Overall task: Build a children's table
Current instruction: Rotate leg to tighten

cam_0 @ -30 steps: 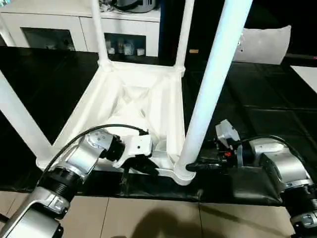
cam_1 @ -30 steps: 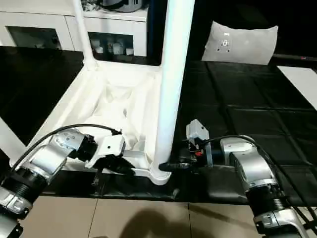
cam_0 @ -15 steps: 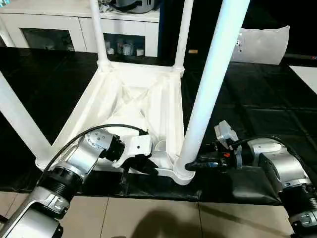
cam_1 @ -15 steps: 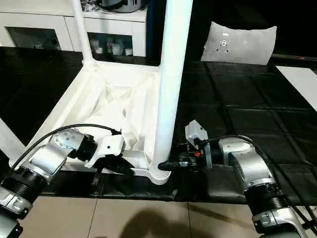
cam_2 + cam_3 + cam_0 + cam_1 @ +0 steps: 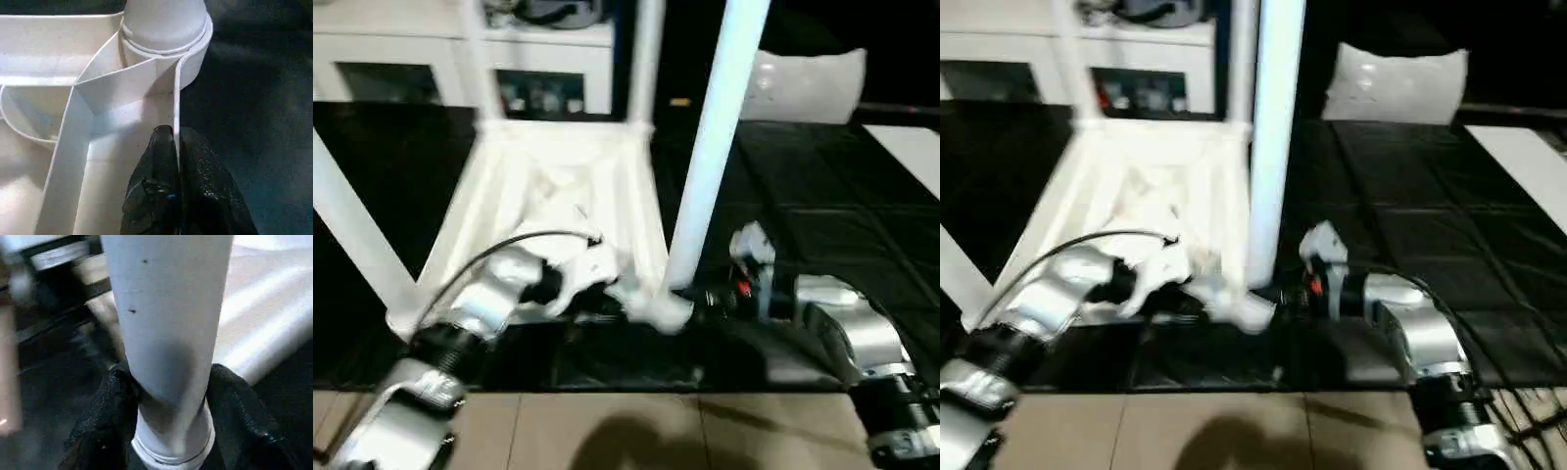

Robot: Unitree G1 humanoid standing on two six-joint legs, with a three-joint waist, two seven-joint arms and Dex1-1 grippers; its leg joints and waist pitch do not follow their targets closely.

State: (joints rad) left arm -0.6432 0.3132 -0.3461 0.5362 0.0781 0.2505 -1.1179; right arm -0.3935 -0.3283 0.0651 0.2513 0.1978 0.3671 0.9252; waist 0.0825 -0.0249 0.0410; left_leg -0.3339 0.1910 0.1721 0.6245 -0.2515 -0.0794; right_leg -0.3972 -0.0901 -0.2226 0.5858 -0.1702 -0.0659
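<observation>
The table lies upside down on the black mat. Left gripper pinches its rim beside the near leg; right gripper clasps that leg's base.

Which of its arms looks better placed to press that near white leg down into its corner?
The right. Its right gripper already clasps the long white tapered tube leg just above the round corner socket, while the left gripper is shut on the white plastic tabletop's thin rim.
</observation>
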